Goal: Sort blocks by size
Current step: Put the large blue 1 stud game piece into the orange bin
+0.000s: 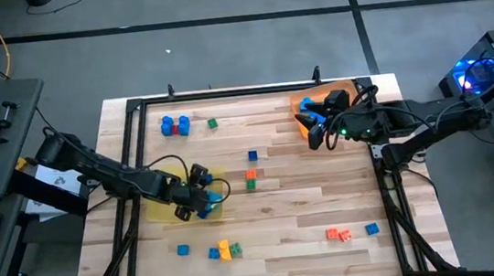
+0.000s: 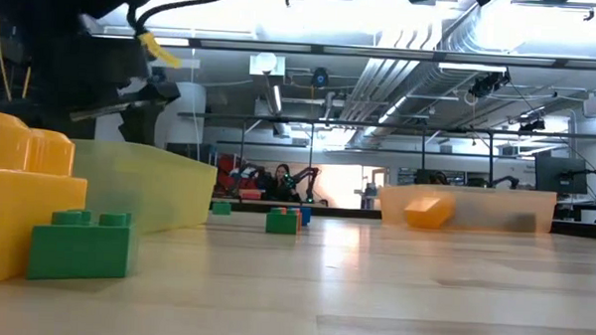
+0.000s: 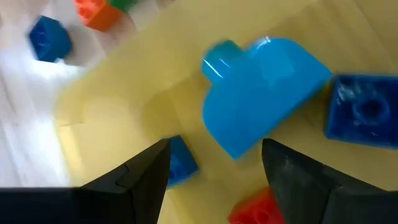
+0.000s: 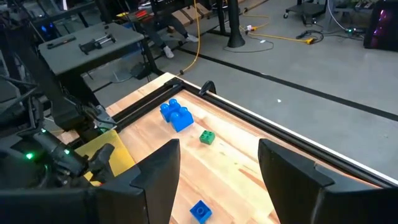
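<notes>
Left gripper (image 1: 200, 198): you have it low over the yellow tray (image 1: 158, 211) at the table's (image 1: 291, 207) left side; fingers (image 3: 146, 171) spread apart, nothing between them.
Under left gripper: your wrist view shows a light blue block (image 3: 261, 90) lying tilted on the tray just ahead of the fingers, a dark blue block (image 3: 364, 112) beside it, a small blue one (image 3: 181, 160) by one finger and a red one (image 3: 261, 208) by the other.
Right gripper (image 1: 320, 137): you hold it at the orange tray (image 1: 345, 86) in the far right corner; fingers (image 4: 158, 171) parted, empty in the wrist view.
Orange tray: a blue block (image 1: 307, 106) sits in it beside the gripper.
Far left cluster: blue blocks with red (image 1: 174, 125), a small green block (image 1: 212, 123) just beside them.
Centre: blue (image 1: 253, 157), orange (image 1: 251, 173) and green (image 1: 251, 184) small blocks in a loose column.
Near edge, left: a blue block (image 1: 182, 249), then a blue, yellow and green group (image 1: 224, 250).
Near edge, right: orange blocks (image 1: 337, 234), a blue one (image 1: 372, 229) near them.
Low view: a large yellow block (image 2: 18, 203) with a green one (image 2: 80, 244) against it, close to the camera.
</notes>
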`<move>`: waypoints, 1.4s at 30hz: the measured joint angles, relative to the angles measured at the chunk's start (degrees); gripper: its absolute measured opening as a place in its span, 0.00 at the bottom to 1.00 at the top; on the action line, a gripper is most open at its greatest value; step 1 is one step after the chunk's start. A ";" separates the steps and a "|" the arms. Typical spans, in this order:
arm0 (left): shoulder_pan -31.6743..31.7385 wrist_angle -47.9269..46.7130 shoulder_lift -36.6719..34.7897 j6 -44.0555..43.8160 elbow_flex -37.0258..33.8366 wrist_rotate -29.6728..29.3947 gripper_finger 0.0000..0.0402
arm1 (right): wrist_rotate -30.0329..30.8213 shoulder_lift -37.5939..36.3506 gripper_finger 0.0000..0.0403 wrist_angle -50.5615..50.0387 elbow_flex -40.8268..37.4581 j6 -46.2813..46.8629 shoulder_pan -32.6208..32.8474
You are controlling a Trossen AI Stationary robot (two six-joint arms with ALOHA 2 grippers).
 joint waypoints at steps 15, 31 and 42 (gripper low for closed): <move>-1.89 3.91 2.86 4.49 -1.03 0.51 0.60 | 0.33 -0.02 0.52 0.02 0.00 0.44 -0.01; -2.01 11.60 6.64 4.64 0.71 -8.35 0.60 | -0.42 -0.02 0.52 0.03 0.00 3.51 -3.04; -1.95 8.08 0.00 -1.96 1.36 -1.89 0.60 | -2.81 -0.02 0.52 0.02 0.00 3.54 -4.22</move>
